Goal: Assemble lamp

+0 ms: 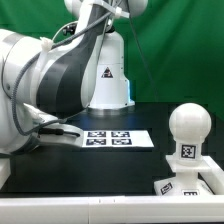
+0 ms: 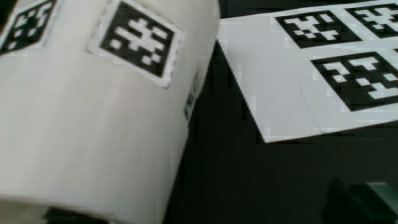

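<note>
White matte plastic fills the left half of the wrist view: the shade (image 2: 98, 110), tagged, is lying right under the camera beside the marker board (image 2: 311, 65). In the exterior view the bulb (image 1: 188, 130) is standing on the base (image 1: 190, 184) at lower right, so bulb fitting looks done and the shade step seems to be in hand. The arm is hiding the shade there. The fingers are apart, not clamped on it. Next comes carrying the shade over the bulb.
</note>
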{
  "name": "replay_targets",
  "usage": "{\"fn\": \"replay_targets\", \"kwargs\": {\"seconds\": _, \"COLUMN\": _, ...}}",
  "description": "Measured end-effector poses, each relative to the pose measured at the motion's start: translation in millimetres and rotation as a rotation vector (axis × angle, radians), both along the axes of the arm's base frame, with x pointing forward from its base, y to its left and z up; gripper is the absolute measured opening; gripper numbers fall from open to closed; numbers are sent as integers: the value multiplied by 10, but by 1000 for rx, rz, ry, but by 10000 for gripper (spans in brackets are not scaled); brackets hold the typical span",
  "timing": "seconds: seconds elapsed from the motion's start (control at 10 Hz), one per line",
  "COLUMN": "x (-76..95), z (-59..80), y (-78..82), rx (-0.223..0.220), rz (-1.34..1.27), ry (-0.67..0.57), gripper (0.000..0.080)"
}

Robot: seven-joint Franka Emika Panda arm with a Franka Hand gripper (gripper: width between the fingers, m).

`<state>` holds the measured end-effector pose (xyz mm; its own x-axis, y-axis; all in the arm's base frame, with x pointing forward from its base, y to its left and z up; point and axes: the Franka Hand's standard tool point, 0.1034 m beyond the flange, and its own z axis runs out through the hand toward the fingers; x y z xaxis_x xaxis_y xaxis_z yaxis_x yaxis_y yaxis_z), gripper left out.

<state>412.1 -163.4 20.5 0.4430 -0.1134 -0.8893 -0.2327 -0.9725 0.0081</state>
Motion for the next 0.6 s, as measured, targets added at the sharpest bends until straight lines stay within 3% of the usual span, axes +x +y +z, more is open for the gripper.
{"fn": "replay_targets", "kwargs": {"seconds": 0.1, "x": -1, "z": 0, "y": 0, "rx": 0, "rz": 0, "ry": 0, "gripper": 415}}
{"fn": "replay_targets", "kwargs": {"seconds": 0.2, "x": -1, "z": -1, "y": -1, "rx": 0, "rz": 0, "ry": 0, "gripper": 415}}
{"fn": "replay_targets", "kwargs": {"seconds": 0.4, "x": -2, "z": -1, "y": -2, "rx": 0, "rz": -1, "ry": 0, "gripper": 100}}
{"fn": "replay_targets", "kwargs": {"seconds": 0.5, "x": -2, "z": -1, "y": -2, "rx": 0, "rz": -1, "ry": 0, "gripper": 34}}
{"fn": "replay_targets", "kwargs": {"seconds": 0.6, "x": -2, "z": -1, "y": -3, "rx": 0, "rz": -1, "ry": 0, "gripper": 34}}
